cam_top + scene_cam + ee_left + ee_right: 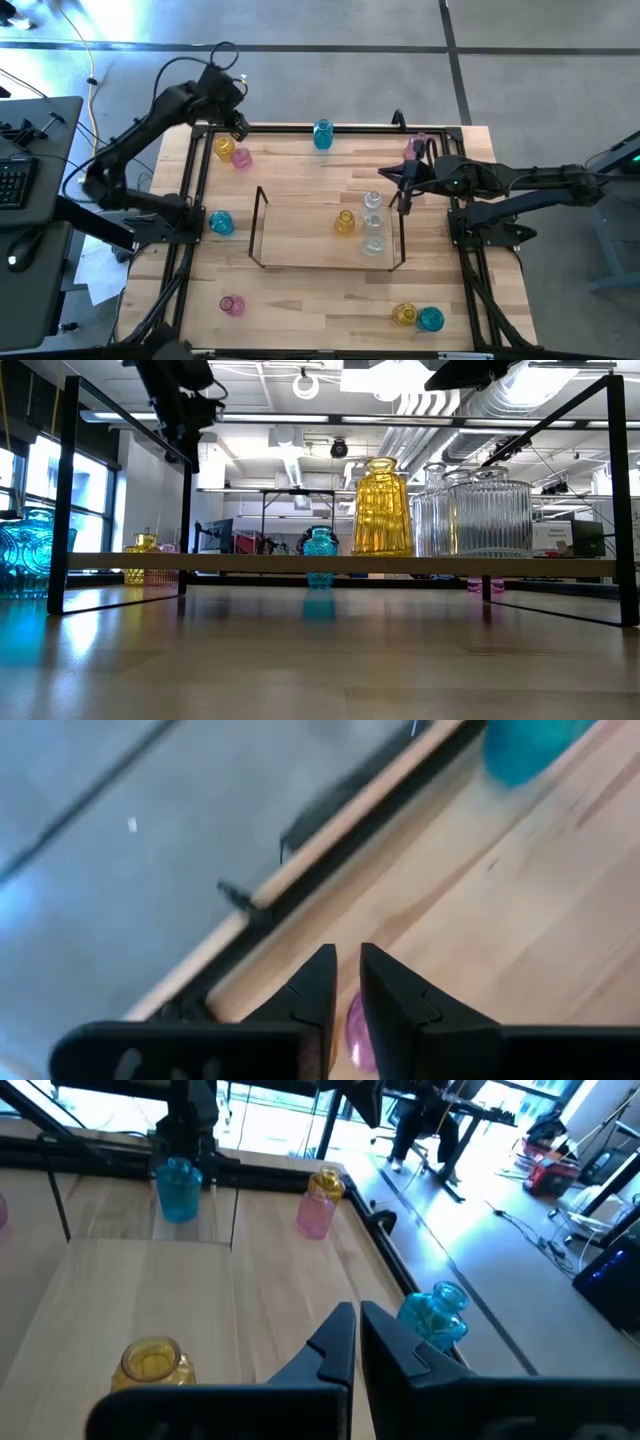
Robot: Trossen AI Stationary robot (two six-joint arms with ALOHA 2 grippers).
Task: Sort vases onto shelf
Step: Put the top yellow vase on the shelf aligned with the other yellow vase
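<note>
The shelf [300, 235] stands mid-table with a yellow vase [345, 222] and three clear vases [373, 200] [373, 240] on it; the low view shows them upright on the shelf board [250, 564]. Other vases stand on the table: a yellow one [223, 148] and a pink one [241, 158] at the far left, teal ones [322, 133] [220, 222], and a pink one [417, 148] at the far right. My left gripper [237, 125] [345, 965] hangs shut and empty, high above the far-left pink vase [355, 1030]. My right gripper [405, 188] [357, 1320] hovers shut and empty over the shelf's right end.
A pink vase [232, 305] stands near the front left, with a yellow vase [404, 315] and a teal vase [430, 319] at the front right. The black metal frame [300, 127] borders the table. Bare shelf surface lies left of the yellow vase.
</note>
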